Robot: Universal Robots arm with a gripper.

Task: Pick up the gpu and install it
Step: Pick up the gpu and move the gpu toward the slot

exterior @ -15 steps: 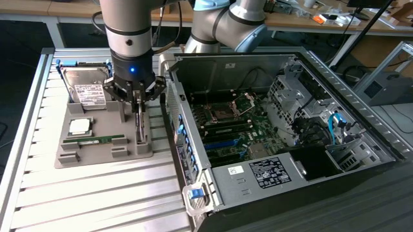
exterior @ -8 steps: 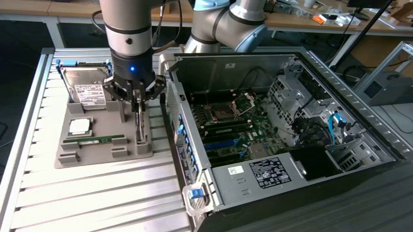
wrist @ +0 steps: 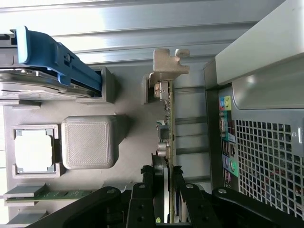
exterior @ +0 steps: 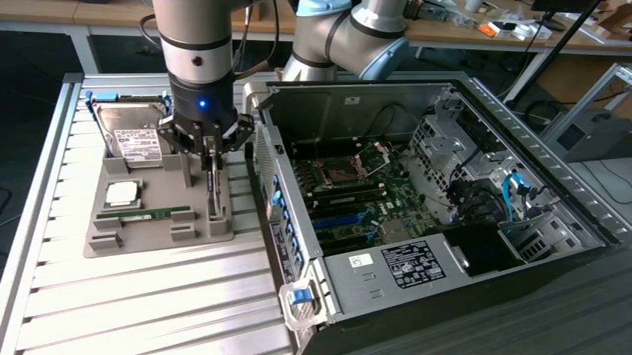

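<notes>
My claw [wrist: 167,175] is clamped across the upper edge of the gpu [wrist: 167,121], which stands on edge in the grey tray [exterior: 148,238] directly beneath. I judge this the pick-up step, the card not yet lifted. The next move calls for a straight pull clear of the tray. The open computer case [exterior: 296,100] sits just beside.

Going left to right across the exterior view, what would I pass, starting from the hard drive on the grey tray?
hard drive → gpu standing on edge → motherboard inside the open case → blue cables
</notes>
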